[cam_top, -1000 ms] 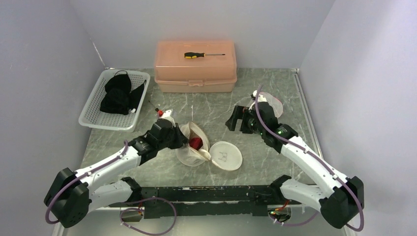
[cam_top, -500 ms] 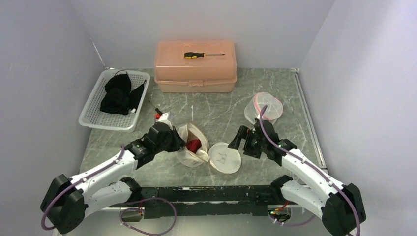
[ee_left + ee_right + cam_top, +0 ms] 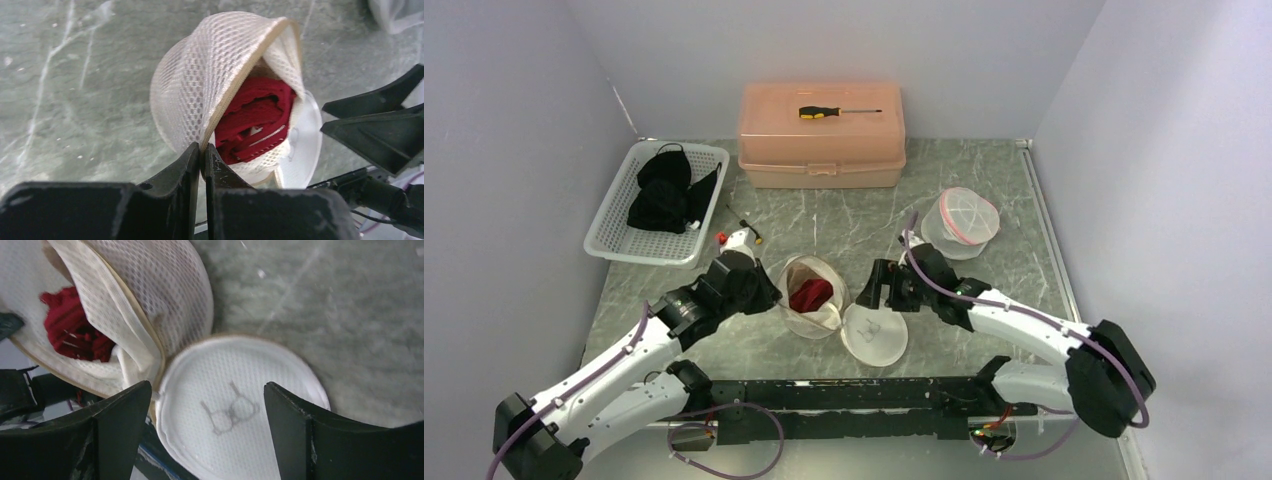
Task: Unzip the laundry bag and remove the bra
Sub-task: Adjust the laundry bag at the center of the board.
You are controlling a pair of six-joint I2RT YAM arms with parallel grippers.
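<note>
Roughly at the middle of the table (image 3: 854,215), toward its near edge, sits the laundry bag (image 3: 190,85), a domed pouch of cream mesh with a beige zipper rim. It is already unzipped and gapes open. The bra (image 3: 255,120), deep red, is bunched inside the opening and has not been taken out. The bag's round flap (image 3: 240,405), white mesh with a small bra outline drawn on it, lies flat on the table just right of and nearer than the pouch, joined to it at one edge.

From the left, the left gripper (image 3: 203,150) meets the bag; its two fingers stand almost together and pinch the beige rim at the pouch's left side. The right gripper (image 3: 206,387) hovers on the right of the bag, above the flap, with its fingers spread wide and nothing between them.

Against the far wall stands a pink box (image 3: 822,150) with its lid down, and a screwdriver (image 3: 839,111) with a yellow and black handle lies on top. At far left, a white basket (image 3: 609,235) holds dark clothing (image 3: 664,195). On the right of the table, apart from the arms, stands a second mesh pouch (image 3: 964,222) with a pink rim.
</note>
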